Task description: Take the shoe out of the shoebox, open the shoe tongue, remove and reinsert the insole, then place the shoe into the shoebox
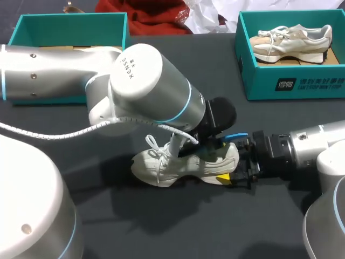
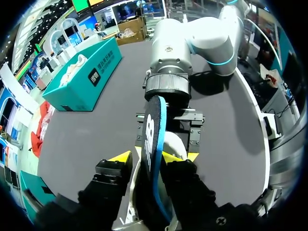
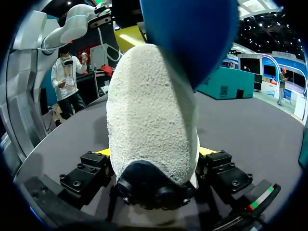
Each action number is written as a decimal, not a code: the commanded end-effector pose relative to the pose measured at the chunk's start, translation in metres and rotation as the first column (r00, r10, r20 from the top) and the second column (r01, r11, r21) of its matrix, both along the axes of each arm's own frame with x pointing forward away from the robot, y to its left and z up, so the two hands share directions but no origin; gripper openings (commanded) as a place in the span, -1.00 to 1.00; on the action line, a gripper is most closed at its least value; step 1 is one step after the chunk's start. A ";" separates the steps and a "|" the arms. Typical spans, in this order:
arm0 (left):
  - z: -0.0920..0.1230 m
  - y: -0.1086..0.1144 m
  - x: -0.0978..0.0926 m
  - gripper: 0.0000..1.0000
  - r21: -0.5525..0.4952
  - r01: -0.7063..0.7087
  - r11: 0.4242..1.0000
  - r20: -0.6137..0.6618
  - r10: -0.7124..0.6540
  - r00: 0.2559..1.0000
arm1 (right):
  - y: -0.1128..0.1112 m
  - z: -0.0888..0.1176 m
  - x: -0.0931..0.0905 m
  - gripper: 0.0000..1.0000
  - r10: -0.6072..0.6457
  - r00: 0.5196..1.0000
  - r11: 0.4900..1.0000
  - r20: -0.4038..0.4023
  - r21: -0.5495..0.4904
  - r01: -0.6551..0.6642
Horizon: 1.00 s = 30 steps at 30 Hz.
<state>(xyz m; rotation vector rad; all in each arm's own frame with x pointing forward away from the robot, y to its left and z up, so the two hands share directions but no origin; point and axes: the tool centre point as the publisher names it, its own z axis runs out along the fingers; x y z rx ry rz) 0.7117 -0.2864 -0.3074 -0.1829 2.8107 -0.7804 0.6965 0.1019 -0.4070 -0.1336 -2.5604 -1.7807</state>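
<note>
A white shoe (image 1: 172, 164) stands on its sole on the dark table, toe to the left. My right gripper (image 1: 234, 175) is shut on its heel; in the right wrist view the fuzzy heel (image 3: 149, 120) fills the gap between both fingers. The blue insole (image 1: 235, 137) sticks up out of the shoe's opening. My left gripper (image 1: 213, 141) hangs over the heel end. In the left wrist view the insole (image 2: 153, 144) stands on edge between that gripper's parted fingers (image 2: 114, 171), with a gap on one side. The blue insole (image 3: 192, 33) looms above the heel.
A teal shoebox (image 1: 291, 83) at the back right holds a second, beige shoe (image 1: 291, 40). Another teal box (image 1: 70, 21) stands at the back left, partly behind my left arm. Red cloth (image 1: 145, 13) lies at the far edge.
</note>
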 end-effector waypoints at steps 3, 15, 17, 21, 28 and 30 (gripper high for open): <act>-0.002 0.013 -0.007 -0.27 -0.038 -0.025 0.999 0.029 0.026 0.999 | 0.001 0.000 -0.001 -1.00 -0.001 1.000 1.000 -0.001 -0.005 0.001; -0.015 0.013 -0.005 -0.26 -0.065 -0.023 0.998 0.049 0.026 0.998 | 0.001 0.000 -0.001 -1.00 -0.001 1.000 1.000 -0.001 -0.005 0.001; -0.015 0.012 -0.004 -0.26 -0.069 -0.013 0.998 0.055 0.017 0.998 | 0.001 0.000 -0.001 -1.00 -0.001 1.000 1.000 -0.001 -0.005 0.001; -0.015 0.010 -0.002 -0.25 -0.063 0.013 0.998 0.073 -0.008 0.997 | 0.001 0.000 -0.001 -1.00 -0.001 1.000 1.000 -0.001 -0.005 0.001; -0.016 0.004 -0.002 -0.25 -0.052 0.043 0.998 0.086 -0.038 0.996 | 0.001 0.000 -0.001 -1.00 -0.001 1.000 1.000 -0.001 -0.005 0.001; -0.017 0.002 -0.002 -0.26 -0.050 0.047 0.998 0.088 -0.043 0.995 | 0.001 0.000 -0.001 -1.00 -0.001 1.000 1.000 -0.001 -0.005 0.001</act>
